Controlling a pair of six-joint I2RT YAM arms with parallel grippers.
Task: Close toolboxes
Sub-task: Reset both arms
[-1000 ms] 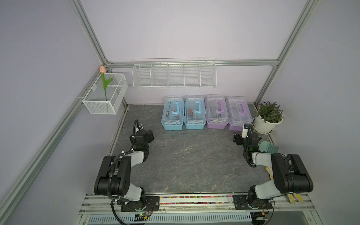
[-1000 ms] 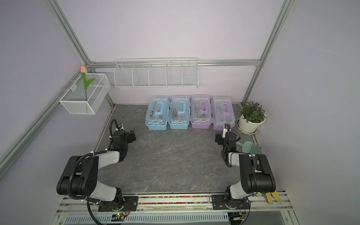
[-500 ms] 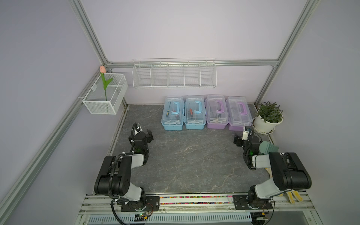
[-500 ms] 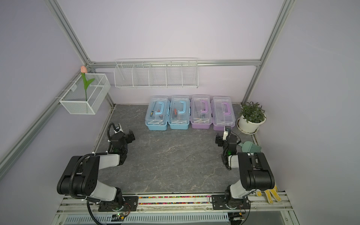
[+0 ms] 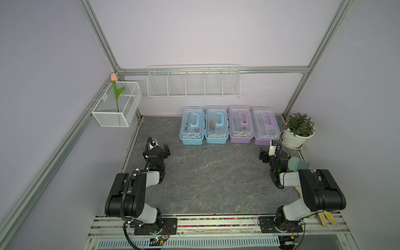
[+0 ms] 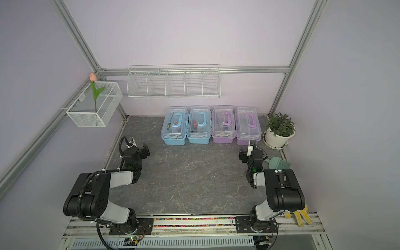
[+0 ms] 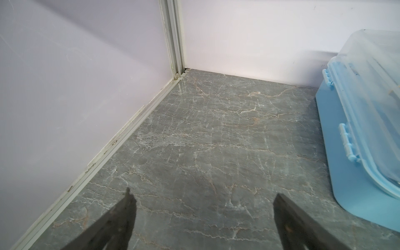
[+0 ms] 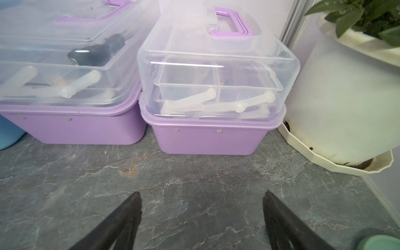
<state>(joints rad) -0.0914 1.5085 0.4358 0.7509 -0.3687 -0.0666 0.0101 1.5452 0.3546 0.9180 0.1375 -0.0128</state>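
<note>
- The bench is lying bare across its middle and front.
- Four toolboxes are standing close side by side, blocking the back edge from its middle rightward.
- A potted plant is filling the back right corner, just beside the last purple box.
- A green brush is lying at the right edge.
- The back left corner is lying open.
- A wire basket is hanging on the wall above the boxes.

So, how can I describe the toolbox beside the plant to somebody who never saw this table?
Look at the back wall, under the long white wire basket, where four toolboxes stand in a row. The purple toolbox closes that row at the end by the potted plant. Its neighbour is also purple, but only this one has the plant beside it.
</note>
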